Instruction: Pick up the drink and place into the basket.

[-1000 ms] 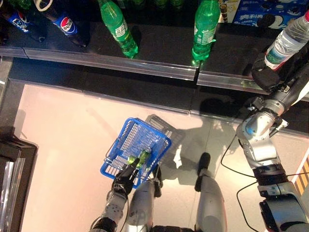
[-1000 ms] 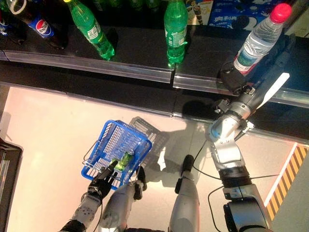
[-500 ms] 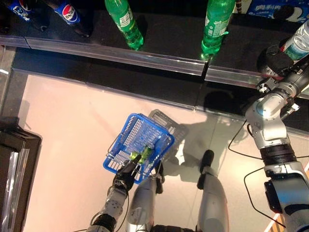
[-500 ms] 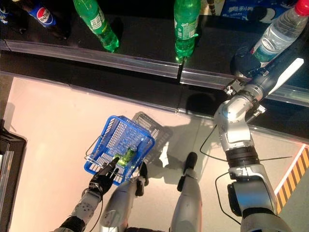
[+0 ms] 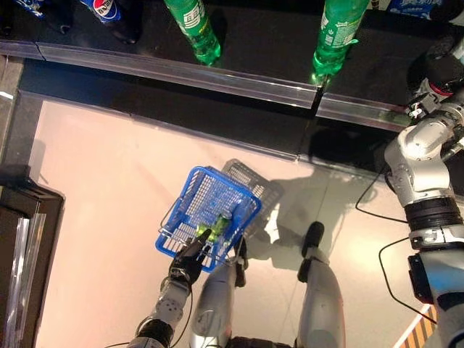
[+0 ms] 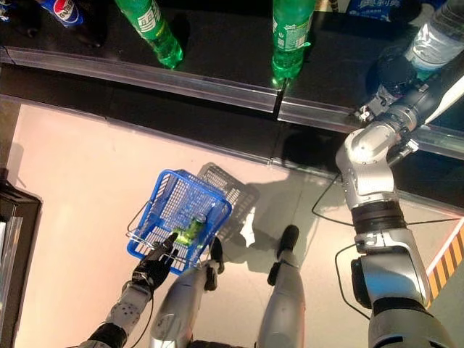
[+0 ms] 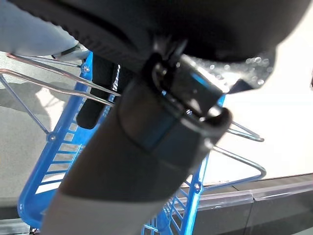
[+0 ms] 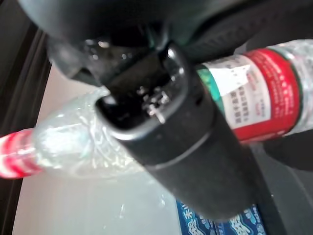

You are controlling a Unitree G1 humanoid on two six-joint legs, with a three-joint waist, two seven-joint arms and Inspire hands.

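My right hand (image 6: 395,72) reaches to the dark shelf (image 6: 217,51) at the upper right and is open around a clear water bottle (image 6: 435,43) with a red cap. In the right wrist view the thumb (image 8: 166,127) lies across the bottle (image 8: 264,93) near its red label. My left hand (image 5: 187,262) is low at the left, shut on the wire handles (image 7: 58,73) of the blue basket (image 5: 190,183). The basket hangs above the floor. A green can (image 5: 220,223) lies inside it.
Green bottles (image 5: 194,29) and dark cola bottles (image 5: 109,9) stand on the shelf behind a clear rail (image 5: 217,76). Blue boxes (image 6: 370,7) are at the back. A black cabinet (image 5: 22,246) stands at the left. Striped floor tape (image 6: 449,257) is at the right.
The camera has shifted, so the shelf sits higher in the picture. My right hand stays at the water bottle while its arm has straightened toward the shelf. The basket hangs as before.
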